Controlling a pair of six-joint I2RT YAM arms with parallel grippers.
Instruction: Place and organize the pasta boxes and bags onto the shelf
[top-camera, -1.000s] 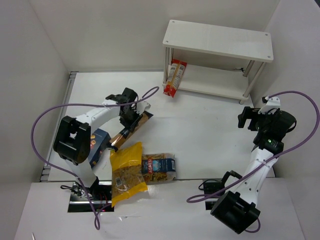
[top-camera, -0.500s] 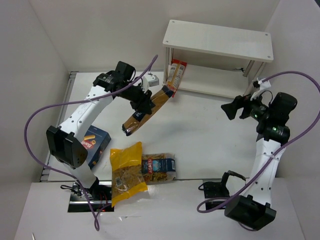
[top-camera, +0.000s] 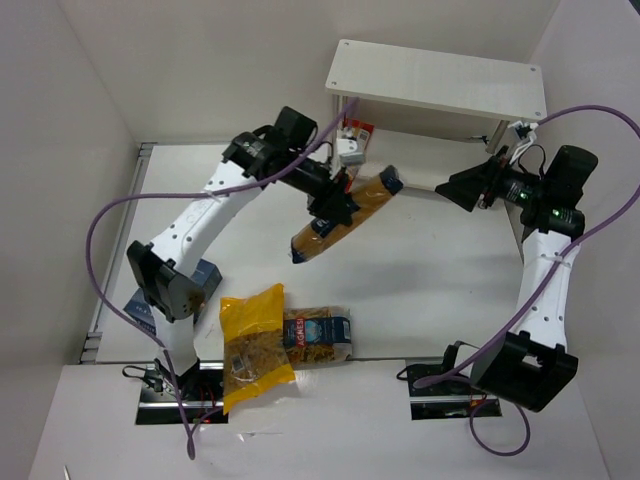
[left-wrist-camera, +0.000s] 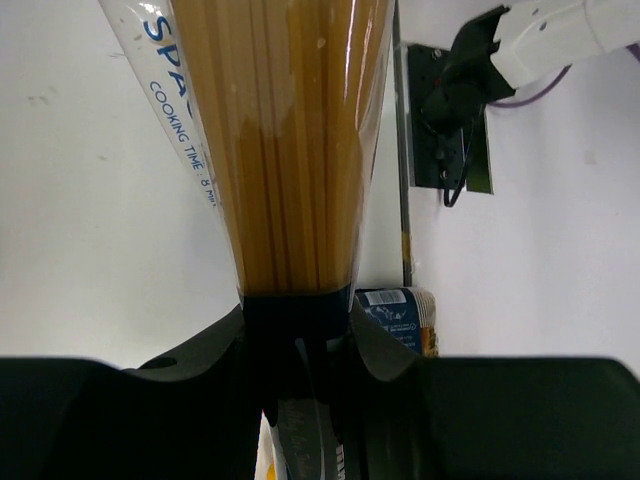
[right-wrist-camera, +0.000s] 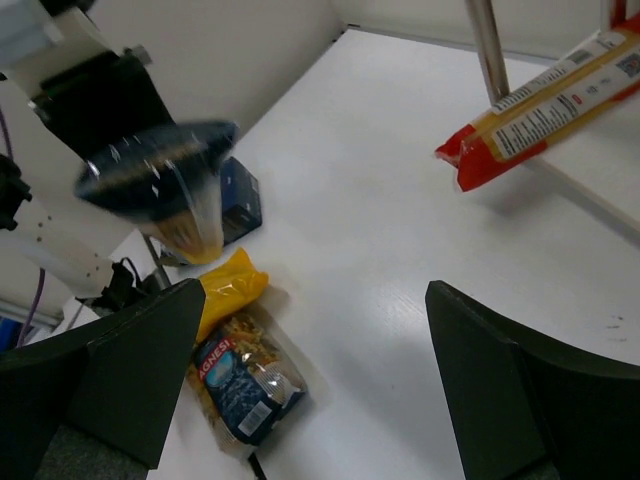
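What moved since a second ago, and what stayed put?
The left pincer, shut on the spaghetti pack, carried it up off the table and rightward toward the shelf. The right pincer, open, swung left toward the shelf too. The yellow bag, clear bag, blue box and red-and-white pack stayed put.

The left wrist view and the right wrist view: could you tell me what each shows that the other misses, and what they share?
Only the left wrist: the left gripper shut on the spaghetti pack, its print readable, and the right arm. Only the right wrist: the red-and-white pack jutting off the shelf, the blue box, and the open right gripper. Both: the spaghetti pack and the blue-labelled bag.
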